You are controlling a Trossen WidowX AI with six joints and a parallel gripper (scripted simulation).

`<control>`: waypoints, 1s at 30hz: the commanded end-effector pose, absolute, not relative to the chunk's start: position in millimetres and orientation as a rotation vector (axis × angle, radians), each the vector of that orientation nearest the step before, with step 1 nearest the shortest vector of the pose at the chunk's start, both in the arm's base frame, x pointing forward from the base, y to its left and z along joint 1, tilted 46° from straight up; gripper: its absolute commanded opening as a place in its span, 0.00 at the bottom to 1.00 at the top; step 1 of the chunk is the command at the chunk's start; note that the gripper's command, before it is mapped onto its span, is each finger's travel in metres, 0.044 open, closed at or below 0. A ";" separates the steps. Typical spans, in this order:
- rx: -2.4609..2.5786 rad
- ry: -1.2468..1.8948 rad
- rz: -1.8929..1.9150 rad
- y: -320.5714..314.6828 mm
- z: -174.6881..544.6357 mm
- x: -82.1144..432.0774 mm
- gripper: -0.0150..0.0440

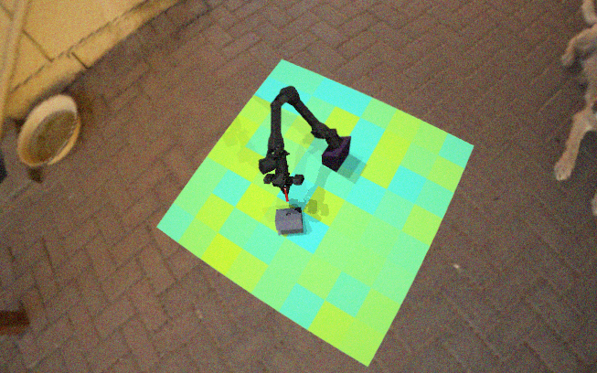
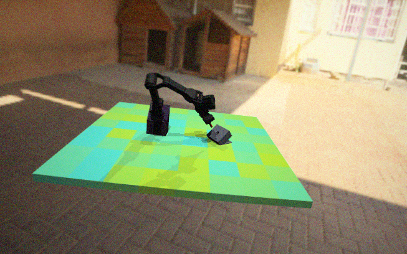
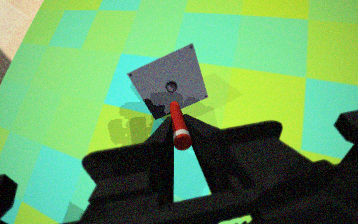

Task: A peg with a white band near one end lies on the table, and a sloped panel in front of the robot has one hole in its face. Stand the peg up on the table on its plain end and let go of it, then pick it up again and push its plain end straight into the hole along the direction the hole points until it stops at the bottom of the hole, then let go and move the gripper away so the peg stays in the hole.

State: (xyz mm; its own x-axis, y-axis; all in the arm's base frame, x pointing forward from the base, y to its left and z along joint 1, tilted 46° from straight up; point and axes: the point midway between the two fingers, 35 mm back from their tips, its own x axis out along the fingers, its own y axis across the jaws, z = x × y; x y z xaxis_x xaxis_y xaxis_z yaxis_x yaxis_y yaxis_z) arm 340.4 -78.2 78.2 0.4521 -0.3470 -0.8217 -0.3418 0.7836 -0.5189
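Note:
The red peg (image 1: 286, 195) (image 2: 211, 125) (image 3: 178, 119) is held tilted off the table. In the wrist view its white band is near the end closer to the camera, and its plain end points toward the panel. My gripper (image 1: 285, 186) (image 2: 210, 123) (image 3: 177, 119) is shut on the peg. The grey sloped panel (image 1: 290, 223) (image 2: 222, 135) (image 3: 155, 80) stands on the table just beyond the peg. Its one round hole (image 2: 217, 132) (image 3: 171, 86) is uncovered, and the peg's plain end is a little short of it, outside the face. The exact gap is hard to tell.
The arm's dark base block (image 1: 335, 153) (image 2: 158, 121) stands on the patchwork table (image 1: 351, 259) (image 2: 245, 186). Shadows of the arm and gripper fall on the table and on the panel's lower part.

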 end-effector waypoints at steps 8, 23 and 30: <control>-0.712 1.111 0.008 -81.5 68.0 351.2 0.25; -0.713 1.091 0.015 -86.9 53.6 363.4 0.25; -0.709 1.084 0.015 -89.0 48.7 366.7 0.25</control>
State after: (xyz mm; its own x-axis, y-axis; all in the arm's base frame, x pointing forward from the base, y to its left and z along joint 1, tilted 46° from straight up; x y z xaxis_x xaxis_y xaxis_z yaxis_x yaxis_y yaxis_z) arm 365.2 -88.5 51.6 0.4875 -0.3269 -0.8096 -0.3407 0.7826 -0.5211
